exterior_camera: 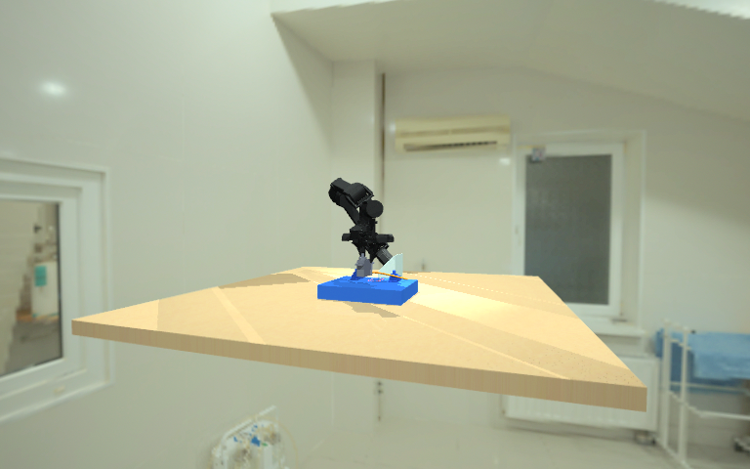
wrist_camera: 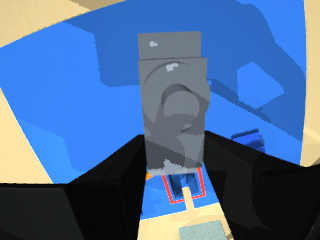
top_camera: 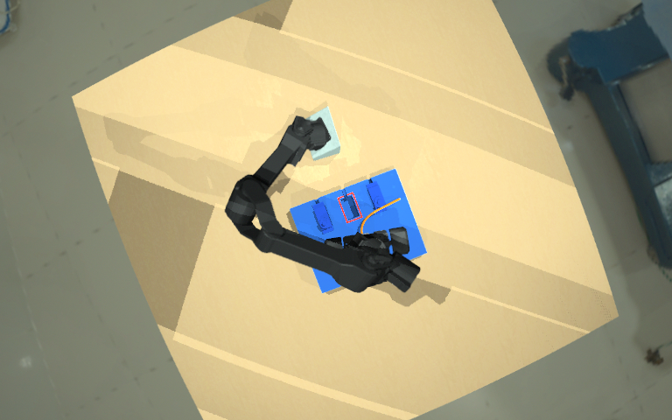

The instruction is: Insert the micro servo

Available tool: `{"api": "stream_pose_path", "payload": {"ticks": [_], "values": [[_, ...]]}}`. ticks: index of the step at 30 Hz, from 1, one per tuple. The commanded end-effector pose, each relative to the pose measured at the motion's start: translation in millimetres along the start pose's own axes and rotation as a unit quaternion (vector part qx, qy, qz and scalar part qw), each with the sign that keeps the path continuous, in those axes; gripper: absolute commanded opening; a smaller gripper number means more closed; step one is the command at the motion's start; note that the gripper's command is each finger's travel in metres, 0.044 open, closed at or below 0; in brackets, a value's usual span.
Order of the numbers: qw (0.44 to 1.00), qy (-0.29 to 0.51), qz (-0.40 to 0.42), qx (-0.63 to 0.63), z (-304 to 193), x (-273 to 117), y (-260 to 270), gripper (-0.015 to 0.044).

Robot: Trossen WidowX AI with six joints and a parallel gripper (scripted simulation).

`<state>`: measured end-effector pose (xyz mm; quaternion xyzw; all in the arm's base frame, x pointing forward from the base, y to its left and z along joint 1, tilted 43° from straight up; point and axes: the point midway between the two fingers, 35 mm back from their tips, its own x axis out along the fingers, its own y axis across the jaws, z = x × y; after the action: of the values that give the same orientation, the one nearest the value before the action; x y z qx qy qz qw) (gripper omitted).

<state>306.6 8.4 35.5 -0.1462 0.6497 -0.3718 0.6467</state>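
The loose micro servo (exterior_camera: 363,266) (wrist_camera: 175,110) is grey. In the wrist view its round output shaft faces the camera, so it points up. My gripper (top_camera: 367,241) (wrist_camera: 172,140) is shut on it and holds it above the blue deck (top_camera: 409,218) (exterior_camera: 359,293) (wrist_camera: 40,100). The marked pocket (top_camera: 350,207) (wrist_camera: 184,186) is empty, inside a red outline, and shows just below the servo in the wrist view. The orange cable (top_camera: 380,206) (exterior_camera: 387,274) curves out over the deck toward its right side in the top view. The arm hides the servo there.
Two blue servos (top_camera: 322,216) (top_camera: 375,195) sit in the deck on either side of the marked pocket. A pale teal wedge (top_camera: 326,148) (exterior_camera: 394,266) (wrist_camera: 202,231) stands beyond the deck beside the arm's base. The arm crosses over the deck's lower left part in the top view.
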Motion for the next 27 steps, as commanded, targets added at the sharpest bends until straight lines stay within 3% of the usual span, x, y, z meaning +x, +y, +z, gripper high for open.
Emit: {"api": "stream_pose_path", "payload": {"ticks": [1,12,27], "values": [[0.998,-0.001,0.002,-0.060,0.1,-0.5,1.1,0.0000],[0.995,-0.001,0.002,-0.103,-6.2,-0.5,-0.1,0.0000],[0.995,0.001,0.002,-0.104,-69.4,-0.4,-12.7,0.0000]]}}
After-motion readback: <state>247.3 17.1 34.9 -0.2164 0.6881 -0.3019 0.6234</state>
